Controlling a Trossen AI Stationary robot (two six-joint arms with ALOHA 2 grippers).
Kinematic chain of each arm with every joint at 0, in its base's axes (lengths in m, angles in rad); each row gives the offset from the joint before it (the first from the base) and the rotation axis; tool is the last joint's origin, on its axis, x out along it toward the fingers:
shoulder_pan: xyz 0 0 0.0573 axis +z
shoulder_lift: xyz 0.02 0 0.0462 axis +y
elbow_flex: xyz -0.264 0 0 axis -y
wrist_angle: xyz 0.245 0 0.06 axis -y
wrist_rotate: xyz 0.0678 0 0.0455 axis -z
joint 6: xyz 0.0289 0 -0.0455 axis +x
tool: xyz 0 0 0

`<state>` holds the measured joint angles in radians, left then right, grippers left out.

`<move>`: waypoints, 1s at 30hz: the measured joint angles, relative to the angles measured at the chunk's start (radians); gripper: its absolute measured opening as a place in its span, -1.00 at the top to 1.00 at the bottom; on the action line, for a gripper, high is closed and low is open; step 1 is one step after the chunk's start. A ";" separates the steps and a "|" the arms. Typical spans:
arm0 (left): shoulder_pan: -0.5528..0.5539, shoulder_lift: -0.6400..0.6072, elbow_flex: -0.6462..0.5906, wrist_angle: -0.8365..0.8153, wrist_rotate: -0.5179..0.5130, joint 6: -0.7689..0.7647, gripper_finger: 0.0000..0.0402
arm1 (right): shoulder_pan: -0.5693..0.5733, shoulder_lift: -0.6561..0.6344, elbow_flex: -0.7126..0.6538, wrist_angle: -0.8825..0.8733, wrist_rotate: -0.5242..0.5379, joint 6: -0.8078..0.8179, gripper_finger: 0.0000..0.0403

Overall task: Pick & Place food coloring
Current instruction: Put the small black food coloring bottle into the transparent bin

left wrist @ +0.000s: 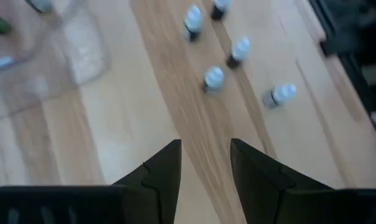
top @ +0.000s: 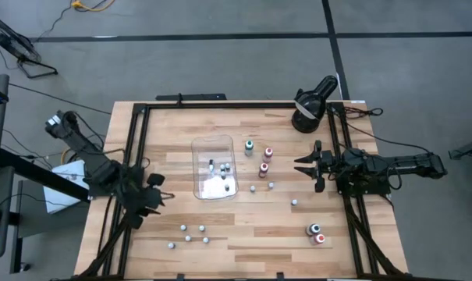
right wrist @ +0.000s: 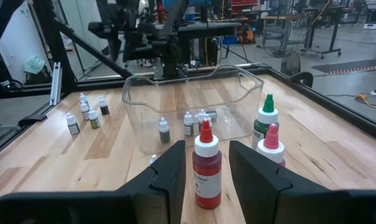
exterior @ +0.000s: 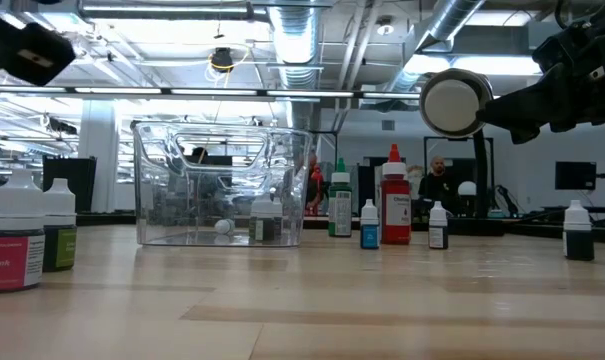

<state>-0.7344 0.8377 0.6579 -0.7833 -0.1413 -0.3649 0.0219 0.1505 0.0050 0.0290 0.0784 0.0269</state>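
Observation:
The food coloring is several tiny bottles spread over the wooden table. A few lie inside the clear tray [top: 212, 168]. A green-capped bottle [top: 249, 145], a pink one [top: 267, 153] and a red one [top: 263, 168] stand upright just right of the tray. A cluster of white-capped bottles [top: 193, 234] stands near the front left. My left gripper [top: 161, 193] hovers open at the table's left edge, tipped down toward that cluster [left wrist: 213, 78], with nothing between its fingers. My right gripper [top: 300, 166] is open and level at the right edge. It points at the red bottle [right wrist: 206, 165] and stands short of it.
A black round lamp-like device [top: 310, 105] stands at the far right corner. Two larger bottles [top: 317, 233] sit near the front right, and single small ones [top: 294, 202] lie between them and the tray. Black frame rails [top: 138, 148] run along the table's sides.

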 joint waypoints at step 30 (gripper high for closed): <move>-0.216 0.523 0.138 0.080 0.075 0.185 0.36 | 0.000 0.000 0.000 0.000 0.000 0.000 0.44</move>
<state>-0.9501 1.3611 0.7957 -0.7032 -0.0668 -0.1804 0.0217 0.1504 0.0049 0.0292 0.0784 0.0270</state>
